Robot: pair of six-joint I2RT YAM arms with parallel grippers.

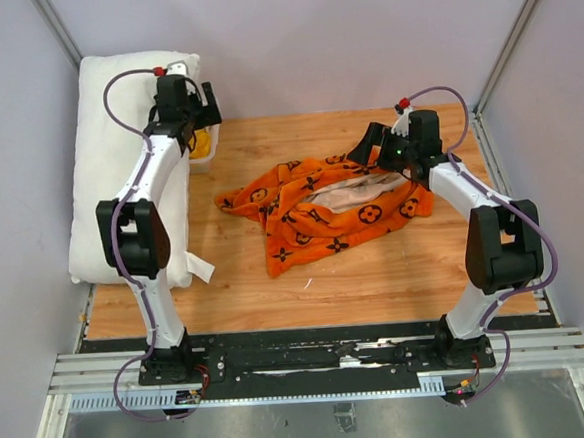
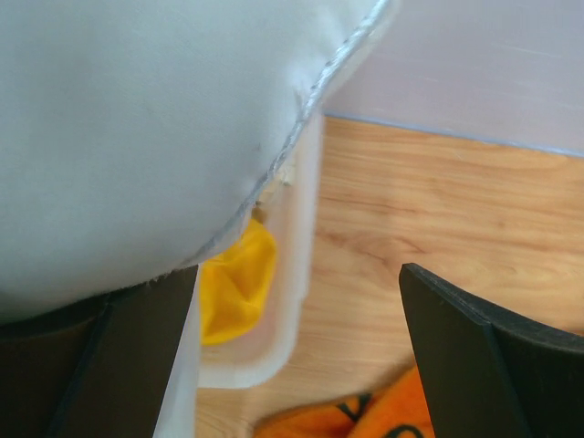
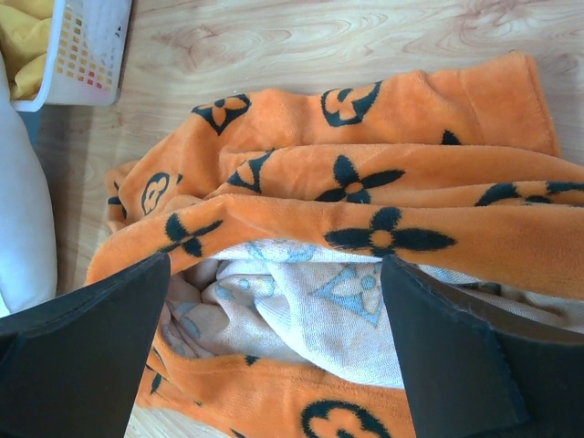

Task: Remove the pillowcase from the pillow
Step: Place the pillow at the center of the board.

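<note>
The orange pillowcase with black flower prints lies crumpled in the middle of the wooden table, its pale inside showing through the opening. The plump white pillow lies apart from it along the left edge. My right gripper hovers open over the pillowcase's right part; in the right wrist view the gripper straddles the pale lining with nothing pinched. My left gripper stands open and empty at the pillow's far right corner; the left wrist view shows the gripper beside the pillow, with a pillowcase edge below.
A small white basket holding a plain yellow cloth sits against the pillow at the back left, under my left gripper. Grey walls close in the table at the back and both sides. Bare wood lies in front of the pillowcase.
</note>
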